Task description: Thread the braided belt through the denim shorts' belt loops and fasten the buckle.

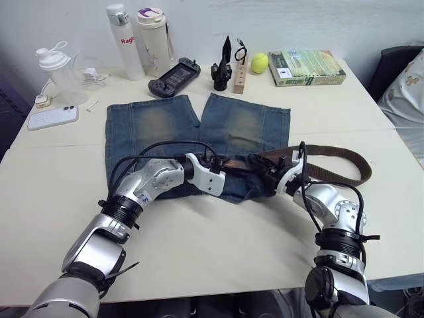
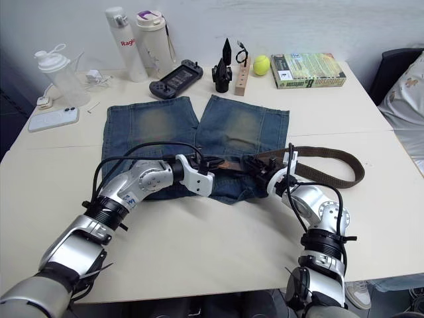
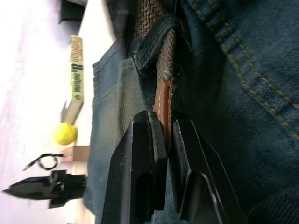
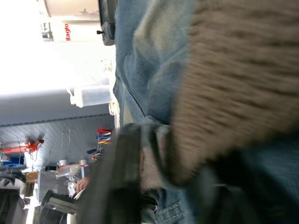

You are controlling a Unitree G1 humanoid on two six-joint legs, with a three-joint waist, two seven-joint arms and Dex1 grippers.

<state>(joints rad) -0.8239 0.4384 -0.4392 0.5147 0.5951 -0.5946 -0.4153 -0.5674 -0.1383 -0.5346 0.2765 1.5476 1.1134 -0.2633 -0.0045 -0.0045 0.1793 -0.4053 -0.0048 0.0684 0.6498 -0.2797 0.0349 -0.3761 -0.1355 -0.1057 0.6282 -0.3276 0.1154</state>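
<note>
Belt (image 1: 331, 156) lies along the shorts' (image 1: 165, 126) waistband, mid-threading — left gripper (image 3: 169, 135) pinches its leather tip past a loop (image 3: 152, 39) (right's fingers: can't tell). Next, I pull through.

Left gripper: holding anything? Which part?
Yes. The left gripper pinches the braided belt by its smooth leather tip, just past a belt loop on the denim shorts.

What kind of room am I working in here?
Probably a workshop or lab with a demo table. On the white table lie everyday props: denim shorts, bottles, a game controller, a book. The right wrist view shows a pegboard wall with tools.
</note>
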